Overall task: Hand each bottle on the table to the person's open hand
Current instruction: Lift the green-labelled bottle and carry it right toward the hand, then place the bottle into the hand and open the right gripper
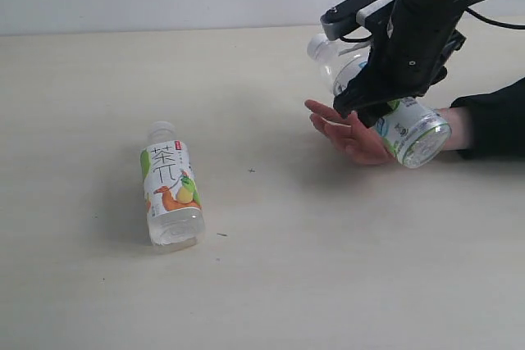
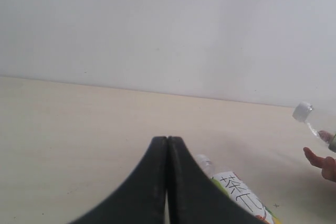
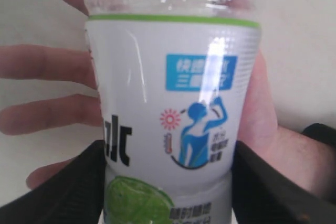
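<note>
My left gripper (image 2: 167, 182) is pinched shut, empty, raised well away from the clear fruit-label plastic bottle (image 1: 172, 194) lying on the pale beige table (image 1: 271, 284). My right gripper (image 1: 373, 102) clasps the tilted lime-label bottle (image 1: 410, 130) directly over the person's bare open hand (image 1: 349, 133).

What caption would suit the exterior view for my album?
Right gripper holds a lime-label bottle over the person's open hand; a fruit-label bottle lies on the table.
</note>
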Motion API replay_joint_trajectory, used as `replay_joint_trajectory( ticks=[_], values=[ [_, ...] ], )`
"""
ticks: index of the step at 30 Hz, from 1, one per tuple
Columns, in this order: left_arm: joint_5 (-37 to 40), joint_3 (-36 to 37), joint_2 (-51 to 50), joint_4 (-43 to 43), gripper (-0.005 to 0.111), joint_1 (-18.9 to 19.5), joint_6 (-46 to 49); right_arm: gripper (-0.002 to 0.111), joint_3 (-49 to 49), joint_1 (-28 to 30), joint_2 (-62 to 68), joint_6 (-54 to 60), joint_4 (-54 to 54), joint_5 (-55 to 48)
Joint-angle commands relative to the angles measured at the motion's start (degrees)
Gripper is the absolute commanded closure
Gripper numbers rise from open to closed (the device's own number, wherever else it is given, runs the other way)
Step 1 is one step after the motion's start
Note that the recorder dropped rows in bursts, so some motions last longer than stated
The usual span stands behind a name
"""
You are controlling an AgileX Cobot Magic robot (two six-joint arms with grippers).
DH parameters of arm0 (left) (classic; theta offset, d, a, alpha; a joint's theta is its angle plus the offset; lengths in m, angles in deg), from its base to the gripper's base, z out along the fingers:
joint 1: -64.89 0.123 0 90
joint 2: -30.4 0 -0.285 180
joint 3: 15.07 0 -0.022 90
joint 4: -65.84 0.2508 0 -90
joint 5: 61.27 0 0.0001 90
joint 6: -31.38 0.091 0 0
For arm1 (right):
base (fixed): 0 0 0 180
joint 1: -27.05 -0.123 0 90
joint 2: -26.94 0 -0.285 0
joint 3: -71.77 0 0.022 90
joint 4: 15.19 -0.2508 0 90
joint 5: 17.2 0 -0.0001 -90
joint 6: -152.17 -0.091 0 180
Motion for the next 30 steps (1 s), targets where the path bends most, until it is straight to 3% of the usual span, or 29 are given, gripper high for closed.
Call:
replay_joint_trajectory(
  ticks=[1, 9, 13, 21, 24, 30],
  values=[
    [-0.02, 0.04, 0.32, 0.07, 0.107, -0.02, 0.00, 0.108, 0.41, 0.36, 1.81, -1.88, 0.50, 1.34],
    [-0.02, 0.04, 0.32, 0.07, 0.107, -0.02, 0.00, 0.106, 0.41, 0.36, 5.03, -3.16, 0.52, 1.53],
    [-0.02, 0.04, 0.32, 0.07, 0.107, -0.02, 0.00, 0.091, 0.41, 0.36, 5.03, -3.16, 0.52, 2.15],
    [-0.02, 0.04, 0.32, 0.07, 0.107, -0.02, 0.00, 0.041, 0.41, 0.36, 5.03, -3.39, -0.52, 2.70],
    [-0.02, 0.04, 0.32, 0.07, 0.107, -0.02, 0.00, 0.035, 0.41, 0.36, 5.03, -3.64, -0.52, 2.70],
    [-0.02, 0.04, 0.32, 0.07, 0.107, -0.02, 0.00, 0.033, 0.41, 0.36, 4.92, -3.96, -0.52, 3.01]
  ],
)
